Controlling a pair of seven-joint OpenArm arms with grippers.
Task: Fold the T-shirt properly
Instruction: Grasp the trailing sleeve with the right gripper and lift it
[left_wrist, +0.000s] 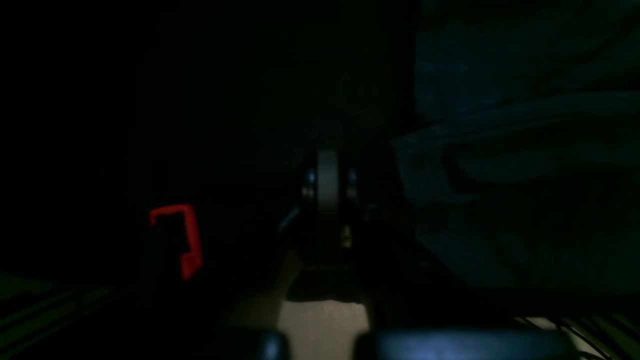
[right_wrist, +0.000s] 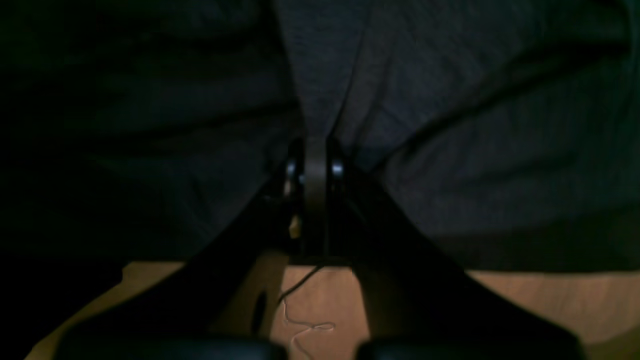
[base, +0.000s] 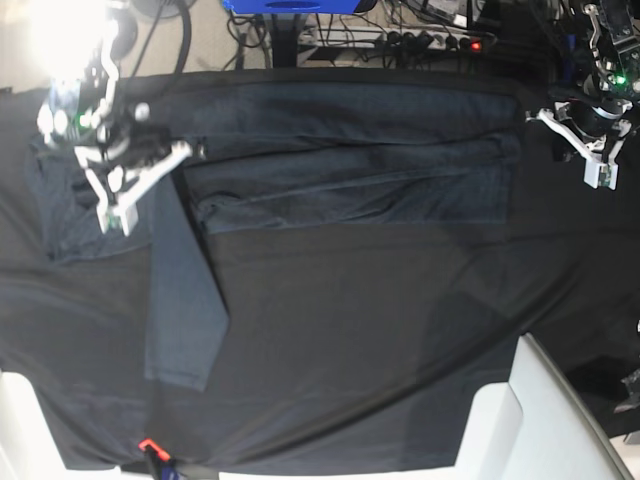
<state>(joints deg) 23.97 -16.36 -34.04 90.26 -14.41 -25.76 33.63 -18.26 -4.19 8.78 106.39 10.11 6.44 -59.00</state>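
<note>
Right end effector (base: 118, 205) closed, apparently pinching cloth of the large dark charcoal-grey knit T-shirt (base: 350, 175) at its far end; left end effector (base: 598, 165) closed, empty, just off the other end. Shirt lies folded lengthwise along the black-clothed worktop (base: 380, 340); one long sleeve (base: 183, 300) hangs out unfolded. Judged partway: sleeve tuck and crosswise folds left.

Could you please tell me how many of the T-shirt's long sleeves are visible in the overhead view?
1: a sleeve hangs down from the T-shirt toward the table's near edge; the other may be folded under.
</note>
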